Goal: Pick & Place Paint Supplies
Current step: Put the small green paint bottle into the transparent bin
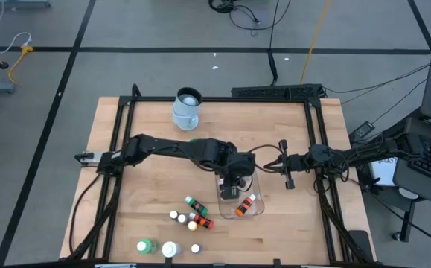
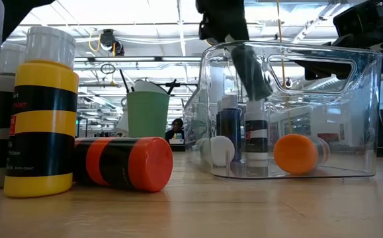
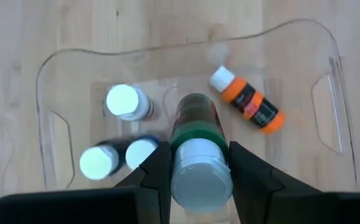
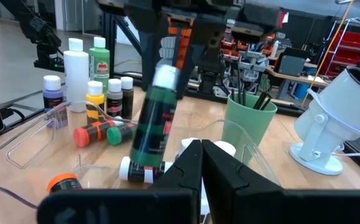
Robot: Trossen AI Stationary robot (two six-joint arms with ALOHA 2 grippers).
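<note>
Over the clear plastic tub [image 1: 243,199], near the middle of the pale wooden table [image 1: 148,182], the left gripper [image 3: 195,171] is hanging with its dark fingers clamped on a green paint bottle [image 3: 195,127], just below its white cap; the cylindrical bottle is tilting inside the tub's rounded, glossy walls; on the tub floor two white-capped bottles [image 3: 120,102] are standing upright and a third and an orange bottle [image 3: 248,102] are lying on their sides; the right gripper [image 1: 283,165] is waiting just beside the tub, fingers pressed together; more small bottles [image 1: 193,216] are clustering on the bare wood nearby; a smooth pale jug [image 1: 187,108] is sitting at the table's far edge.
</note>
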